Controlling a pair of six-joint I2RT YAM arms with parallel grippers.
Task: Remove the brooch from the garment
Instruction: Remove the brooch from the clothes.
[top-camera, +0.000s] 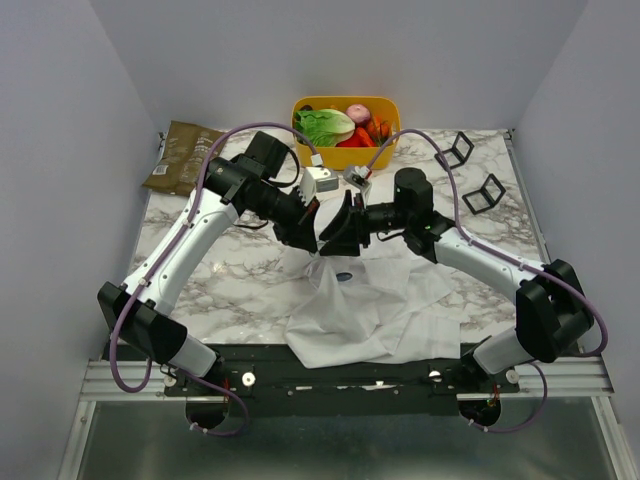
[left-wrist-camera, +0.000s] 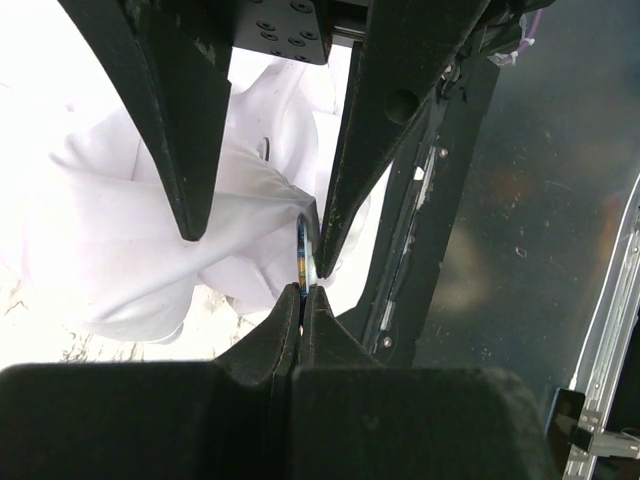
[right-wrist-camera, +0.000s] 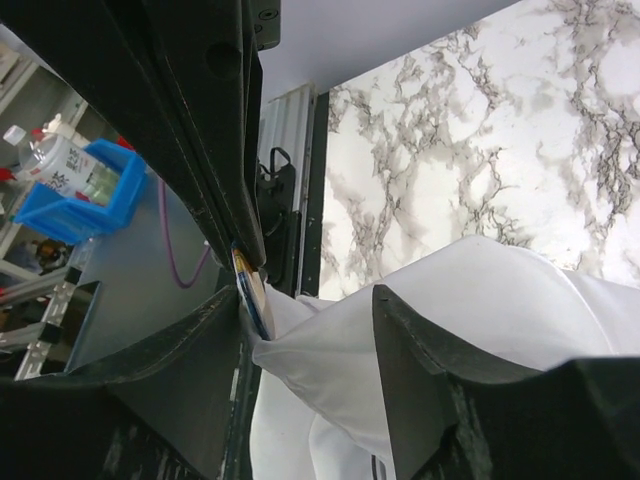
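Note:
The white shirt (top-camera: 365, 305) lies crumpled at the table's near middle, with one fold pulled up between the two grippers. My left gripper (left-wrist-camera: 302, 292) is shut on the rim of the brooch (left-wrist-camera: 303, 250), a thin blue and yellow disc seen edge-on that still sits against the cloth. The brooch also shows in the right wrist view (right-wrist-camera: 250, 288). My right gripper (right-wrist-camera: 310, 300) is open, its fingers (right-wrist-camera: 430, 370) straddling the raised fold of shirt (right-wrist-camera: 400, 300) just behind the brooch. In the top view the left gripper (top-camera: 310, 235) and right gripper (top-camera: 337, 230) meet tip to tip. A small dark blue oval (top-camera: 345, 277) shows on the shirt below them.
A yellow bin (top-camera: 300, 106) of vegetables stands at the back centre. A brown bag (top-camera: 182, 156) lies back left. Two black folding clips (top-camera: 460, 148) (top-camera: 485, 192) sit back right. The shirt hangs over the table's near edge (top-camera: 250, 345).

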